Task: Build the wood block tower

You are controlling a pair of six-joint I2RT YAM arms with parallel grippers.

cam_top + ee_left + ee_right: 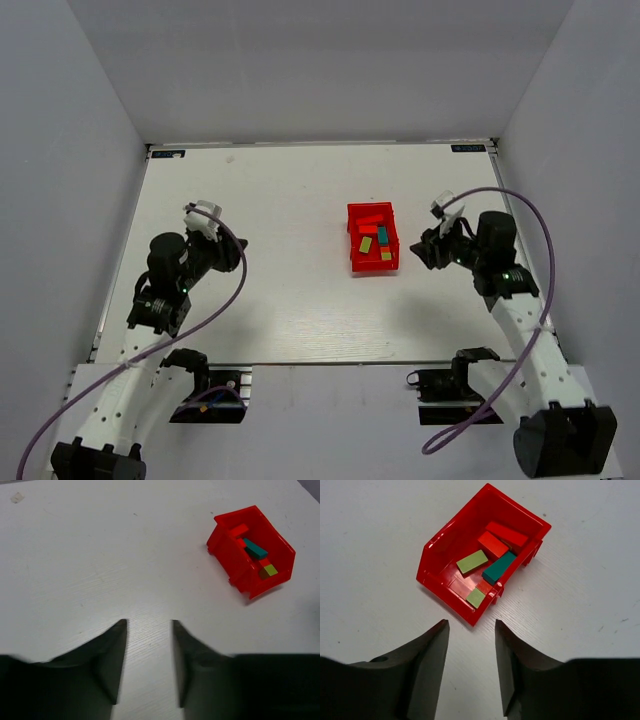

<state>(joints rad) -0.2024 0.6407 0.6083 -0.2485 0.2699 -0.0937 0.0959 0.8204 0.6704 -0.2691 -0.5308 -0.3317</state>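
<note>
Plainly released on both sides, clamped on nothing: a gap between the jaws of the left gripper over bare table, and the same at the right gripper, just short of the near corner of the red bin. Nothing stacked yet; all wood blocks lying loose inside that bin, somewhat right of the table's middle and nearer the right gripper.

To do the first pick well: go with the right, come down from above past the rim, set the jaws across the narrow width of the teal bar, avoid nudging the pieces touching it, and lift clear before swinging out.

Counted from the right wrist view: one teal bar, one red bar, one orange-red block, one small orange-red piece, two lime-green pieces; six in all, unless more hidden beneath.
</note>
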